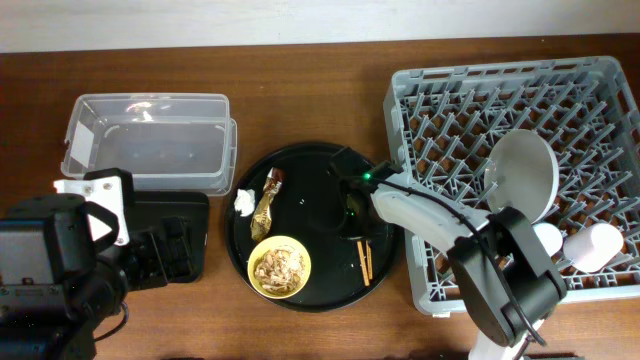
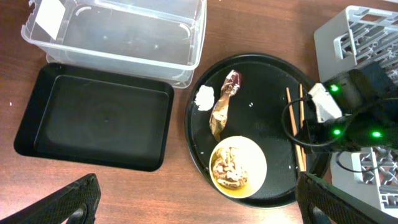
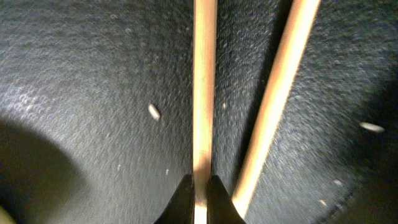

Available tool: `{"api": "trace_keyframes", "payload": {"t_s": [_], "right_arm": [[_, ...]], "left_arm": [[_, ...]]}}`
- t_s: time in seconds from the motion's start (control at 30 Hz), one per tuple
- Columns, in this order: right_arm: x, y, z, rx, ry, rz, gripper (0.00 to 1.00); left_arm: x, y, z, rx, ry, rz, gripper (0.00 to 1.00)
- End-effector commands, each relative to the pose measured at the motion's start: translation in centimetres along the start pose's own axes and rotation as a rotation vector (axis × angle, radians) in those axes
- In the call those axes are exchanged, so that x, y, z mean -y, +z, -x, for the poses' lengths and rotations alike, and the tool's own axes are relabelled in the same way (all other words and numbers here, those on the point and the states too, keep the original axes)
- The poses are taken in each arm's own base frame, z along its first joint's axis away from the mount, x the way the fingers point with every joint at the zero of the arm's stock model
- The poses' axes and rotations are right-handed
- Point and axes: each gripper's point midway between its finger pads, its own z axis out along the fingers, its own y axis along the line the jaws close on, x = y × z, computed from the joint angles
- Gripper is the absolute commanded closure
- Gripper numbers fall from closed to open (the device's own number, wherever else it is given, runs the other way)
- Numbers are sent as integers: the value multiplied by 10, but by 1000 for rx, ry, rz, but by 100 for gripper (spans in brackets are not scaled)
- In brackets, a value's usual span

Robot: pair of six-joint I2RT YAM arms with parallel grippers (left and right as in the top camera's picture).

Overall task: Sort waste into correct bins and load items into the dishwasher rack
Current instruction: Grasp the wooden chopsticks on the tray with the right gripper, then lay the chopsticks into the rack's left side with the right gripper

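Note:
My right gripper (image 3: 199,186) is shut on one wooden chopstick (image 3: 204,87). The second chopstick (image 3: 283,93) lies just beside it, outside the jaws. In the overhead view the pair of chopsticks (image 1: 365,262) lies on the right of the round black tray (image 1: 320,190), with the right gripper (image 1: 357,212) at their far end. A yellow bowl (image 1: 279,267) of brown food scraps, a white tissue piece (image 1: 244,203) and a gold-brown wrapper (image 1: 266,208) are on the same tray. My left gripper (image 2: 199,205) is open and empty, high above the table's front.
The clear plastic box (image 1: 150,140) stands at the back left, with the shallow black tray (image 2: 93,118) in front of it. The grey dishwasher rack (image 1: 450,110) at the right holds a pale plate (image 1: 525,175) on edge and two pale cups (image 1: 595,245).

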Motion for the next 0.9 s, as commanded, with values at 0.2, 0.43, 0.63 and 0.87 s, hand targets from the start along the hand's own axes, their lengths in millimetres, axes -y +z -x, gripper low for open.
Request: {"api": "trace_keyframes", "payload": {"t_s": [0.2,0.43,0.63,0.87], "right_arm": [[91,-191,45,495,-67,-45,96],[78,-168,47,390,-61,49,50],[15,-69,3,166,93,-104,56],[24,25,-3,-48,119,-164,96]], "left_arm": [[-2,-2,1,8,-13,10,0],[-2,-1,0,4,-14,11,0],[-2,-1,0,4,-14,11,0],[-2,-1,0,4,-13,11,0]]}}
